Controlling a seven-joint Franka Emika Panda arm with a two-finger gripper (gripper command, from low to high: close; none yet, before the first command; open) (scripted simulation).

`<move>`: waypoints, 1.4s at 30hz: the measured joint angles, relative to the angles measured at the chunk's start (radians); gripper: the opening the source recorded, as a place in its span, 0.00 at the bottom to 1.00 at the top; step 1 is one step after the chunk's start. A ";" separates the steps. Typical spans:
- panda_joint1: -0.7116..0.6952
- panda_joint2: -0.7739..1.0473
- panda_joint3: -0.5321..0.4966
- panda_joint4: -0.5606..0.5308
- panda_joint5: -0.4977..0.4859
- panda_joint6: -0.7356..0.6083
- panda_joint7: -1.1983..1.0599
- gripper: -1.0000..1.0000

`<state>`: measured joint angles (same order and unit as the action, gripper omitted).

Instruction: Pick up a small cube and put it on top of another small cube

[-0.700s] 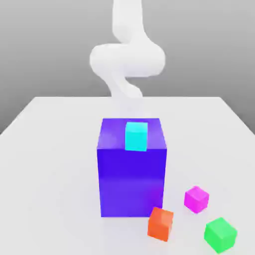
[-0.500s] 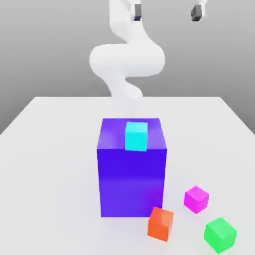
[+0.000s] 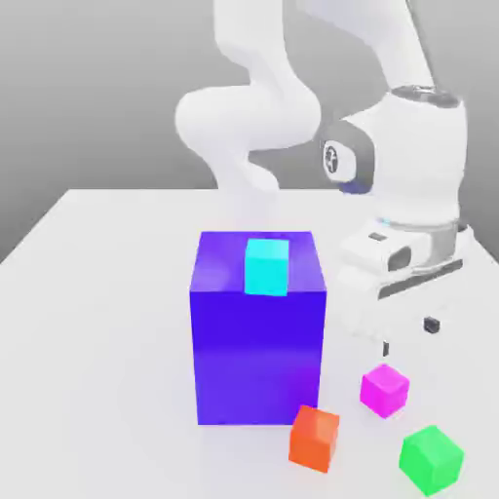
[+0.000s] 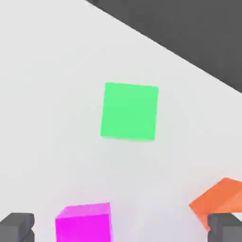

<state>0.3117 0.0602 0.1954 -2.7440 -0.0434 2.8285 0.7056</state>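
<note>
The small magenta cube [image 3: 384, 390] lies on the white table to the exterior view's right of the big blue-purple block, and it also shows in the hand view [image 4: 83, 223]. Nearer the front edge sits the bright green cube [image 3: 431, 458] [image 4: 129, 111], apart from the magenta one. My gripper [image 3: 409, 335] [image 4: 120, 229] hangs open a little above the magenta cube, slightly behind it, its dark fingertips [image 3: 432, 324] spread wide with nothing between them.
The big blue-purple block [image 3: 258, 331] stands mid-table with a small cyan cube [image 3: 266, 266] on top. A small orange-red cube [image 3: 315, 439] [image 4: 222, 198] sits at the block's front right corner, close to the magenta cube. The table's front edge lies near the green cube.
The hand has come down from the top of the exterior view to just above the magenta cube. Its fingers stay spread. No cube has moved.
</note>
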 joint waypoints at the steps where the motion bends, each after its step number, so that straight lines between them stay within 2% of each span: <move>1: 0.009 0.037 -0.010 -0.003 -0.023 0.026 0.015 0.50; 6: 0.089 0.218 -0.108 0.024 -0.117 0.168 0.083 0.50; 7: 0.105 0.248 -0.126 0.029 -0.126 0.192 0.091 0.00; 14: 0.108 0.253 -0.129 0.030 -0.130 0.196 0.094 0.00; 21: 0.062 0.045 -0.056 -0.001 -0.011 0.019 0.017 0.00; 36: 0.073 0.130 -0.124 0.350 0.019 -0.247 0.384 0.00; 40: 0.080 0.244 -0.138 0.377 0.007 -0.156 0.416 0.00; 41: 0.082 0.274 -0.141 0.379 0.003 -0.130 0.420 1.00; 42: 0.082 0.274 -0.141 0.379 0.003 -0.130 0.420 1.00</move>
<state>0.3939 0.3339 0.0541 -2.3646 -0.0403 2.6988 1.1254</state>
